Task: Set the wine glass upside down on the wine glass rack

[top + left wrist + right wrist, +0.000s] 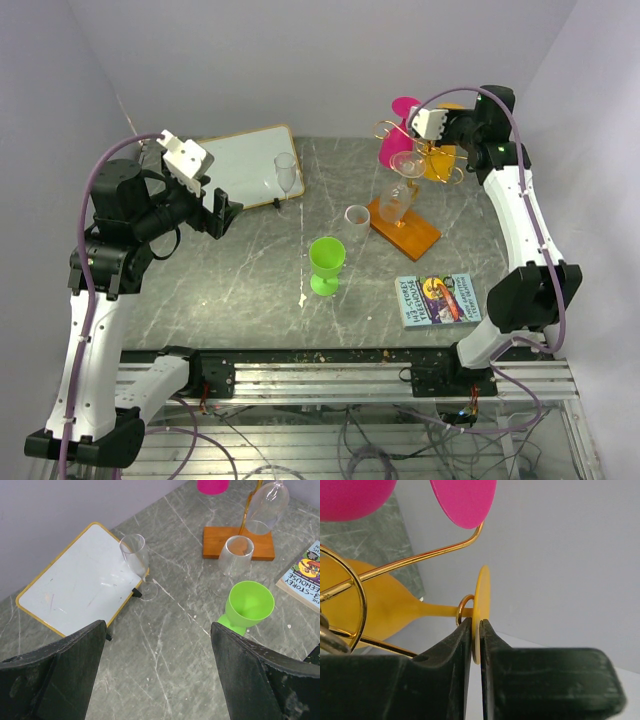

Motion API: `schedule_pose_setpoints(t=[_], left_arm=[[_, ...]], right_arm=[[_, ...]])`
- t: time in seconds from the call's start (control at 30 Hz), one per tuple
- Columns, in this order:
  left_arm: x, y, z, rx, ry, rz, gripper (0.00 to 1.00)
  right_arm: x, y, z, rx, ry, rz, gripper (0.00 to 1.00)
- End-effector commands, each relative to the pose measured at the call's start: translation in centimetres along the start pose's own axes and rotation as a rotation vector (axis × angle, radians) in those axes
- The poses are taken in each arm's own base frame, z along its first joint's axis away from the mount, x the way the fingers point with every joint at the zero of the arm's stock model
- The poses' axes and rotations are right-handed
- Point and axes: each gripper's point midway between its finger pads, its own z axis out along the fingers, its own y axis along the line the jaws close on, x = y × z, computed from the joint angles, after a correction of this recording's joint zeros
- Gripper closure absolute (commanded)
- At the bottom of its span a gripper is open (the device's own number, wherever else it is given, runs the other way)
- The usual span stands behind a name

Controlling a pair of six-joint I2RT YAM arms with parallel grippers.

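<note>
Fingers of the right gripper pinch the flat foot of the yellow wine glass. Its stem sits in a gold wire loop of the wine glass rack, its bowl half hidden by wires, with a pink glass above. In the left wrist view, the left gripper gapes wide over the grey marbled tabletop, near a green goblet and a whiteboard. From above, the rack's orange base stands right of the table's centre, between pale lilac walls. The right fingers are hidden there.
</note>
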Motion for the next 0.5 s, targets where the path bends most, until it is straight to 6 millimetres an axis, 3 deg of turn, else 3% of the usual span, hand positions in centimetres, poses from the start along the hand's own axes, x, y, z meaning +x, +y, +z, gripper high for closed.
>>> schedule_pose_setpoints(t=[0.0, 0.17, 0.47], left_arm=[[-0.12, -0.3, -0.41, 0.013, -0.015, 0.011, 0.04], [-0.04, -0.36, -0.56, 0.011, -0.014, 0.015, 0.04], [0.07, -0.51, -0.69, 0.015, -0.015, 0.018, 0.04]], right_arm=[[-0.64, -0.17, -1.07, 0.008, -0.026, 0.043, 0.86], [-1.03, -0.17, -1.37, 0.011, -0.046, 0.062, 0.76], [-1.24, 0.18, -1.97, 0.017, -0.054, 0.062, 0.68]])
